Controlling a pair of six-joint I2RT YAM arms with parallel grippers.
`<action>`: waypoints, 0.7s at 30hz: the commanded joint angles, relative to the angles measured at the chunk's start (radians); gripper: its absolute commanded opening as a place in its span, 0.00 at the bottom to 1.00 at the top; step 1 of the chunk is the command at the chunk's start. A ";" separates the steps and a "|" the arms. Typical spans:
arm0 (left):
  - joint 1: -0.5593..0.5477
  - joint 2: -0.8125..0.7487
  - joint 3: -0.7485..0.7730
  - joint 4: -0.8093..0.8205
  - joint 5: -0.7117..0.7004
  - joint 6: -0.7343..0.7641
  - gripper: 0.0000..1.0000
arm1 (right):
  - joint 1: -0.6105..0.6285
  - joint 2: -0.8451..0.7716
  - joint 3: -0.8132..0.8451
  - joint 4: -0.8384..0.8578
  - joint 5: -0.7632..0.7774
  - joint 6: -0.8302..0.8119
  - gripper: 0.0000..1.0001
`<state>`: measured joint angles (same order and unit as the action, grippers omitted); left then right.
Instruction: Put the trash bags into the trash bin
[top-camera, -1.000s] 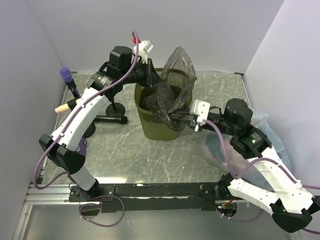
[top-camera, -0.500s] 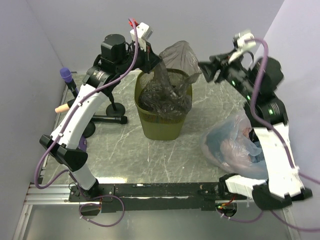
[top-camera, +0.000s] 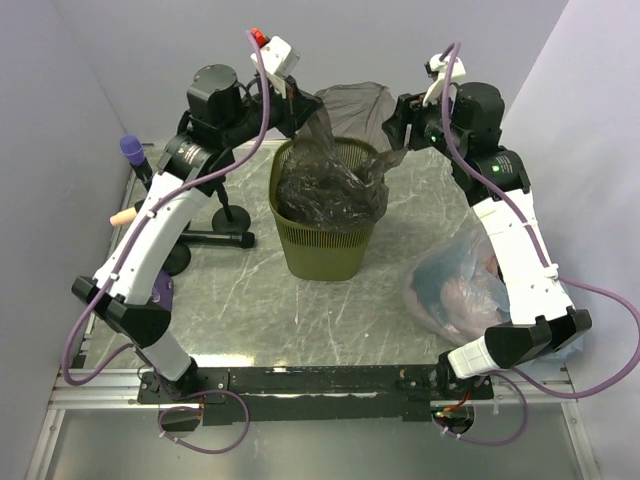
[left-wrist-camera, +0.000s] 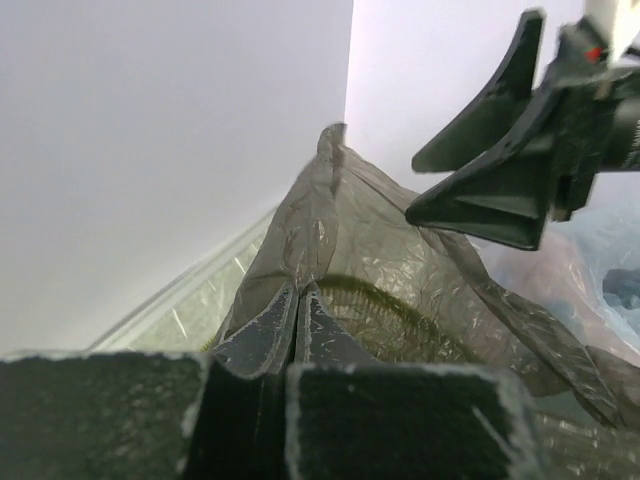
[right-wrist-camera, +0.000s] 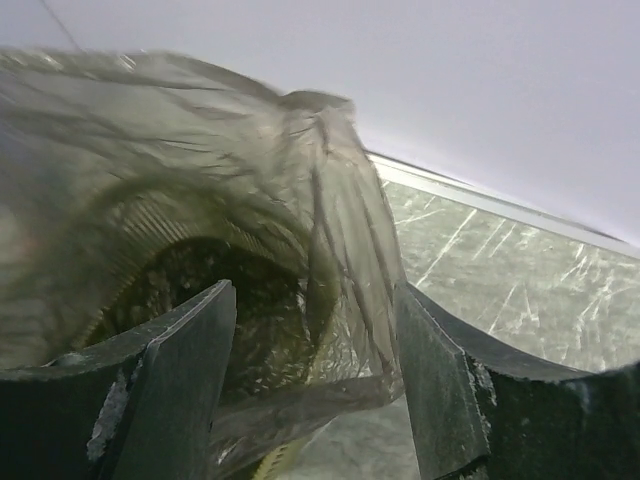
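The olive-green trash bin (top-camera: 325, 255) stands mid-table. The dark translucent trash bag (top-camera: 335, 185) sits in it, with a flap lifted above the back rim (top-camera: 355, 102). My left gripper (top-camera: 302, 108) is shut on the bag's upper left edge; in the left wrist view the fingertips (left-wrist-camera: 297, 296) pinch the plastic (left-wrist-camera: 380, 230). My right gripper (top-camera: 393, 128) is open at the flap's right edge. In the right wrist view the bag (right-wrist-camera: 330, 230) hangs between the spread fingers (right-wrist-camera: 190, 345), with the bin rim (right-wrist-camera: 150, 200) showing through it.
A clear bluish bag (top-camera: 465, 285) with pinkish and blue contents lies on the table to the right of the bin. A microphone with a purple head (top-camera: 131, 151) and its black stand (top-camera: 225, 235) are at the left. Walls close in on three sides.
My right arm swung from beside the bin's right rim to the bag's raised right edge. My left gripper lifted the bag's edge slightly higher.
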<state>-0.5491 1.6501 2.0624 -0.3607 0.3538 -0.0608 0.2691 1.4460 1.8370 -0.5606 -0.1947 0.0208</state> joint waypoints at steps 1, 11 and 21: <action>0.002 -0.082 -0.030 0.075 0.008 0.048 0.01 | -0.010 -0.018 -0.039 0.011 0.003 -0.059 0.69; 0.034 -0.142 -0.143 0.134 -0.064 0.191 0.00 | -0.070 0.053 -0.033 0.028 -0.032 -0.130 0.25; 0.087 -0.082 -0.182 0.229 -0.234 0.243 0.01 | -0.094 0.094 0.159 0.105 -0.293 0.042 0.00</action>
<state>-0.4816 1.5520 1.8683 -0.2264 0.2321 0.1356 0.1783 1.5455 1.8786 -0.5549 -0.3561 -0.0406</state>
